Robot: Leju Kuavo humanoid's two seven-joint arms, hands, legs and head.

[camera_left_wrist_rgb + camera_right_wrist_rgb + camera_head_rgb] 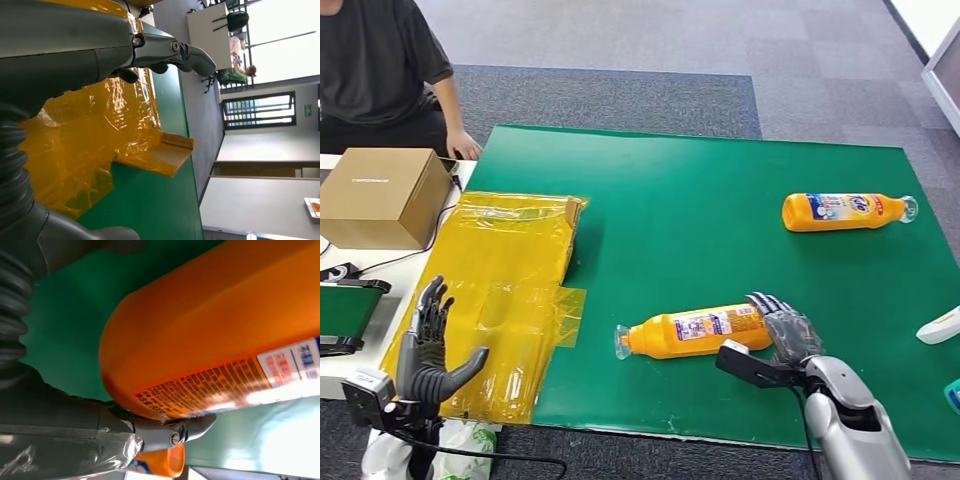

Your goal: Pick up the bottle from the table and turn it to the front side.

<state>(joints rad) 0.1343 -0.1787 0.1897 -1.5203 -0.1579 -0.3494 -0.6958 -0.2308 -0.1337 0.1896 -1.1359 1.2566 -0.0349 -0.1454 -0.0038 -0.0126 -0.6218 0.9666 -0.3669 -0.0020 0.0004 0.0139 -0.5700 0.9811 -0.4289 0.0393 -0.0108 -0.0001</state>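
On the green mat point(712, 190), right hand point(788, 335) touches bottle point(690, 332).

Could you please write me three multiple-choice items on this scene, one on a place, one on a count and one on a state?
1. Where is the right hand?
A. At the base end of the nearer bottle
B. On the cardboard box
C. Over the yellow plastic sheet

2. How many orange bottles lie on the green mat?
A. One
B. Two
C. Four

3. How does the left hand stand?
A. Gripping a bottle
B. Pressing on the box
C. Holding nothing, fingers apart

Answers:
1 A: the head view shows the hand at the bottle's base, and the right wrist view shows a finger against it.
2 B: the nearer bottle and the farther bottle both lie on their sides.
3 C: it hangs above the sheet's edge with nothing in it.
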